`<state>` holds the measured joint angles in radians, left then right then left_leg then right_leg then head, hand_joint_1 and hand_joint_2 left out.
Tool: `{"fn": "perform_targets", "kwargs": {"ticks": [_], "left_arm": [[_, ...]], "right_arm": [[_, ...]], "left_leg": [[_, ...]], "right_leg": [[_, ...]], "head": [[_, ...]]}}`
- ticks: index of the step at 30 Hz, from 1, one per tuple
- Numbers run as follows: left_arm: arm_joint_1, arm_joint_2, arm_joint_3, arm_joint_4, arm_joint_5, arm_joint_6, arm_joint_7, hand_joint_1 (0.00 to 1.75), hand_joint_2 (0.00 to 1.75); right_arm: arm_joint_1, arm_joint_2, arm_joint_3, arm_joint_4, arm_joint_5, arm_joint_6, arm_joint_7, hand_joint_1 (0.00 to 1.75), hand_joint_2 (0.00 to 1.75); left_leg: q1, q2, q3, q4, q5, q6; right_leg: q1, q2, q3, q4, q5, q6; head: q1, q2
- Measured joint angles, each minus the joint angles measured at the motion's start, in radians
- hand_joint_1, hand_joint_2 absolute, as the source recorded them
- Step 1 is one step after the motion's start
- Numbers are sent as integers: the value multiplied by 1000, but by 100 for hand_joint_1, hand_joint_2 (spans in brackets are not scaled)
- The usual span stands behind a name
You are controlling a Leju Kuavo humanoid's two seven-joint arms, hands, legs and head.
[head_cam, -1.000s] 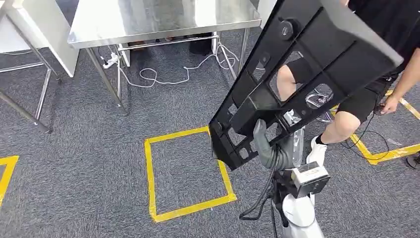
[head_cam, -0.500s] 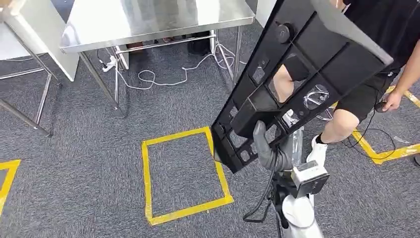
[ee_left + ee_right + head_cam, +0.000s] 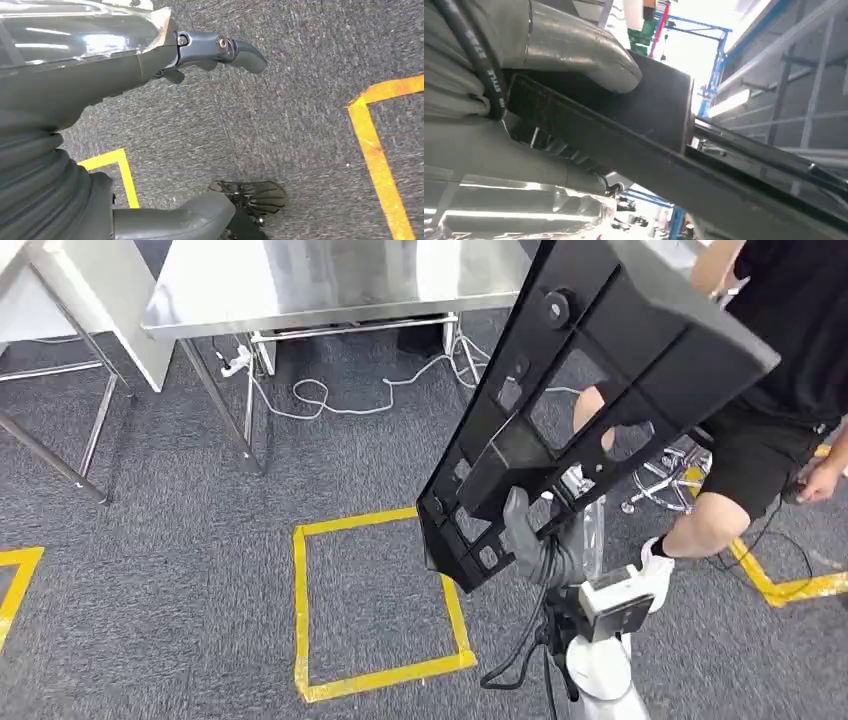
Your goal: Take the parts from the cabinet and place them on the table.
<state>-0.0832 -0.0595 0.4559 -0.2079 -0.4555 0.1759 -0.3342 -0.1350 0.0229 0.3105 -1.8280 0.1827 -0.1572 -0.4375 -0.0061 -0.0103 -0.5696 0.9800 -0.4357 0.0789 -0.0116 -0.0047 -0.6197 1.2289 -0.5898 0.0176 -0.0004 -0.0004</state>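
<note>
Grey carpet [image 3: 180, 540] below; right hand [image 3: 528, 545] grips the black part [image 3: 600, 370]; left hand [image 3: 100, 60] hangs empty, fingers apart.

The part [image 3: 590, 390] is a large black moulded panel with ribs and rectangular cut-outs. It is held tilted in the air, upper end raised beside the steel tabletop [image 3: 330, 285], not resting on it.

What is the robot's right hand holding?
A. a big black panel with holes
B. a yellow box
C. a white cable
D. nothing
A: the right hand grips the lower part of the big black panel, held up tilted above the carpet.
</note>
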Motion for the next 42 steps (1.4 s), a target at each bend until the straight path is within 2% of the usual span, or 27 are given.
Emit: {"fn": "perform_targets", "kwargs": {"ticks": [2,3,4,6,7,8,10,12,14,16,17,18,19,21,22,23,26,28,29,31,33,34,35,37,39,41,42], "left_arm": [[3,-1,0,0,-1,-1,2,0,175],[5,-2,0,0,-1,-1,2,0,175],[6,-3,0,0,-1,-1,2,0,175],[6,-5,0,0,-1,-1,2,0,175],[7,-5,1,0,-1,-1,2,0,175],[6,-5,2,0,-1,-1,2,0,175],[9,-5,2,0,-1,-1,0,0,175],[9,-4,2,0,-1,-2,-9,0,175],[9,-6,3,0,-1,-5,-14,0,175],[12,-5,3,0,-1,-5,-14,0,175],[15,-5,3,0,-1,-5,-14,0,175],[16,-5,4,0,-1,-6,-14,0,175],[15,-5,4,0,-1,-6,-15,0,175],[16,-4,7,0,-1,-6,-15,0,175],[16,-2,9,0,-1,-6,-16,0,175],[14,-2,9,0,-1,-7,-16,0,175],[17,-1,9,0,-2,-7,-17,0,175],[15,-1,10,0,-4,-7,-17,0,175],[14,-1,10,0,-5,-7,-16,0,175],[13,-1,10,0,-5,-7,-16,0,175],[15,-1,10,0,-5,-7,-15,0,175],[16,-2,10,0,-5,-7,-15,0,175],[15,-2,10,0,-5,-7,-15,0,175],[15,-5,10,0,-5,-6,-15,0,175],[13,-5,12,0,-5,-4,-14,0,175],[15,-5,16,0,-6,-1,-13,0,175],[13,-3,19,0,-6,-1,-13,0,175]], "right_arm": [[4,-1,0,4,0,2,0,175,175],[5,-1,0,5,0,2,0,175,175],[5,-1,0,5,0,3,0,175,175],[4,-1,0,5,0,3,0,175,175],[4,-1,1,8,0,4,0,175,175],[2,-1,3,9,-1,5,0,175,175],[6,-1,3,9,-1,6,0,175,175],[7,0,4,9,-2,7,-2,175,175],[6,1,4,9,-3,7,-5,175,175],[9,1,4,9,-3,7,-5,175,175],[11,1,4,10,-3,7,-5,175,175],[12,1,4,10,-3,7,-5,175,175],[12,1,4,10,-3,7,-5,175,175],[12,1,4,10,-3,7,-5,175,175],[12,1,4,10,-3,7,-6,175,175],[10,0,3,10,-3,7,-7,175,175],[12,-1,3,10,-8,7,-10,175,175],[10,-4,3,10,-13,7,-12,175,175],[8,-5,3,10,-14,7,-13,175,175],[11,-9,3,10,-15,7,-13,175,175],[11,-11,3,10,-15,7,-13,175,175],[11,-11,3,10,-16,7,-13,175,175],[11,-11,3,10,-16,7,-13,175,175],[11,-13,3,10,-16,7,-13,175,175],[8,-14,5,13,-18,7,-11,175,175],[6,-15,5,12,-19,7,-12,175,175],[6,-15,6,13,-21,7,-12,175,175]], "left_leg": [[0,-8,6,1,-11,-8],[1,-11,14,1,-18,-12],[2,-14,26,2,-26,-17],[6,-18,49,3,-45,-29],[0,-20,49,8,-55,-37],[-1,-21,48,9,-61,-42],[-1,-18,50,16,-63,-54],[5,-12,33,47,-66,-60],[10,0,-50,190,-76,-74],[16,5,-143,315,-150,-86],[18,6,-171,336,-167,-88],[18,7,-176,316,-152,-87],[18,7,-163,261,-114,-84],[17,8,-95,84,7,-71],[12,11,-77,39,36,-62],[4,15,-84,38,-4,-57],[0,7,-66,21,12,-34],[5,6,-31,13,14,-24],[5,5,-27,13,9,-17],[4,2,-19,13,-1,-9],[4,-3,-3,13,-16,-11],[4,-6,8,13,-24,-12],[4,-9,22,13,-34,-15],[3,-12,36,13,-52,-21],[-8,-13,44,21,-81,-35],[-8,-12,62,38,-91,-41],[-5,-11,66,39,-101,-46]], "right_leg": [[-2,1,-79,85,-30,16],[-3,1,-84,61,-10,25],[-6,1,-64,-9,37,44],[-14,1,-5,-185,146,65],[-11,0,-5,-212,161,51],[-7,-3,-2,-215,131,18],[-8,0,6,-216,152,-4],[-17,3,25,-220,149,-11],[-16,0,39,-220,137,-28],[-14,1,51,-220,121,-30],[-13,2,59,-220,115,-30],[-13,3,70,-220,107,-29],[-12,3,81,-221,98,-28],[-11,2,108,-223,80,-23],[-11,2,112,-224,72,-19],[-6,4,118,-232,68,-11],[3,3,136,-229,73,10],[2,3,114,-170,55,13],[1,4,72,-96,41,4],[1,4,-27,43,-11,3],[1,4,-86,83,-57,2],[1,4,-85,46,-47,11],[1,4,-68,-23,-6,22],[2,4,-26,-179,120,45],[0,-3,-18,-208,119,12],[-12,0,-11,-217,146,3],[-18,1,12,-213,152,-8]], "head": [[1,0],[0,0],[1,0],[2,0],[3,0],[6,0],[3,0],[3,0],[-3,0],[-3,0],[-3,0],[-4,0],[-3,0],[-3,0],[-1,0],[0,0],[-3,0],[-2,0],[-2,0],[0,0],[-1,0],[0,0],[0,0],[1,0],[1,0],[-1,0],[-9,0]]}}
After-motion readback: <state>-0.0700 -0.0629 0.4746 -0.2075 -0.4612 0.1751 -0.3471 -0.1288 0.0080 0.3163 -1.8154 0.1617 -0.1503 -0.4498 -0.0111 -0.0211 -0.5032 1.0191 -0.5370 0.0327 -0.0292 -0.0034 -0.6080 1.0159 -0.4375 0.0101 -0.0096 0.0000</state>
